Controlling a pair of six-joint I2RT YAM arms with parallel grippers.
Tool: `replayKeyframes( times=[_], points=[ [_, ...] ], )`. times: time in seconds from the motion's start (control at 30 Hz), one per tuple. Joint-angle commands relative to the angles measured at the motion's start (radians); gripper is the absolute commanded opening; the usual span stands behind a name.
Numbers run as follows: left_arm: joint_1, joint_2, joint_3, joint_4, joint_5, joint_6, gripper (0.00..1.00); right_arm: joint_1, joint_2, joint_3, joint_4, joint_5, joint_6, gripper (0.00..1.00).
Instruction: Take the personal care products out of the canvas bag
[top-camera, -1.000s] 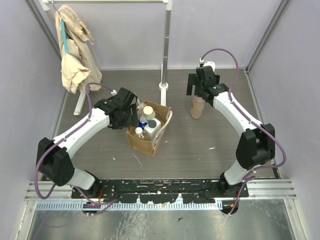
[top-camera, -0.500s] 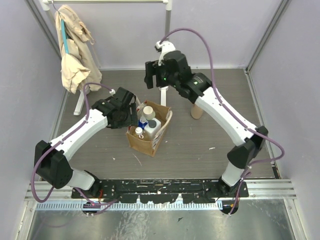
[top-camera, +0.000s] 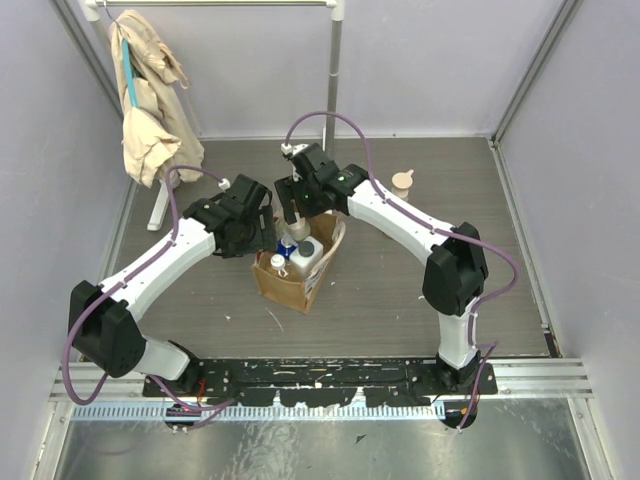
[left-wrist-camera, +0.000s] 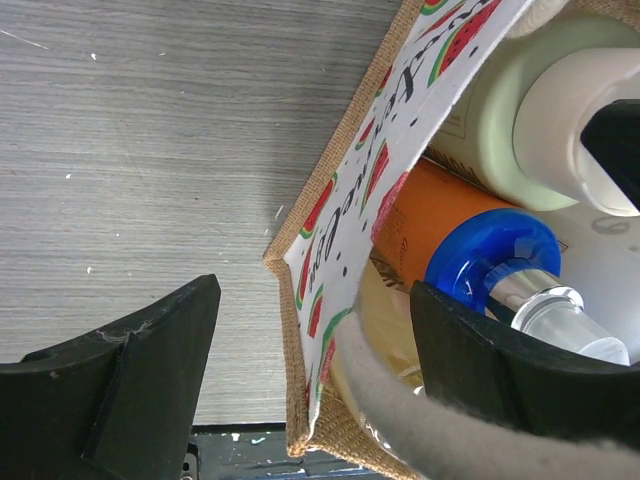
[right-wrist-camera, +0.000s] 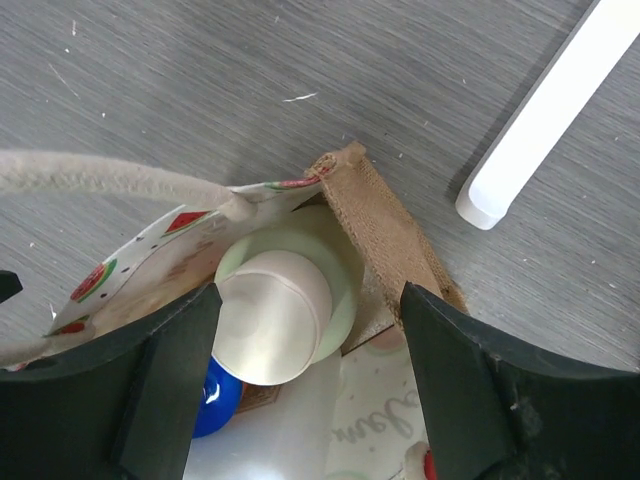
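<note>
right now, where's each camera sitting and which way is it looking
Top external: above and behind the bases, looking down at the table and canvas bag; both arms show whole.
Left wrist: looks down at the bag's corner; the open left gripper straddles its wall.
Right wrist: looks straight down on the pale green bottle; the open right gripper flanks it.
Both wrist views share that bottle and the orange-and-blue bottle.

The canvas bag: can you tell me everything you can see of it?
The canvas bag stands upright and open on the table. Its sides look like coarse brown burlap, its outer panels white with watermelon prints, its handle cream rope. Bottles fill it, among them a green cream-capped bottle. The left gripper straddles one wall, open; the right gripper hangs open over that cap.
</note>
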Motion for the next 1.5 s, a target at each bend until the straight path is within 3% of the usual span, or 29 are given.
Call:
replayKeyframes(
  times=[0.0, 0.3, 0.73, 1.47],
  points=[
    [-0.002, -0.008, -0.011, 0.038, 0.023, -0.012, 0.85, 0.011, -0.038, -0.045, 0.069, -0.055, 0.018, 0.79],
    [-0.002, -0.002, -0.010, 0.036, 0.021, -0.009, 0.85, 0.068, -0.045, -0.079, 0.052, -0.045, 0.019, 0.78],
    [-0.002, -0.002, -0.020, 0.038, 0.023, -0.009, 0.85, 0.177, -0.126, -0.047, 0.002, 0.255, 0.002, 0.77],
    [-0.002, -0.022, -0.030, 0.023, 0.002, -0.003, 0.86, 0.162, -0.027, -0.051, 0.075, 0.218, 0.014, 0.76]
  ],
)
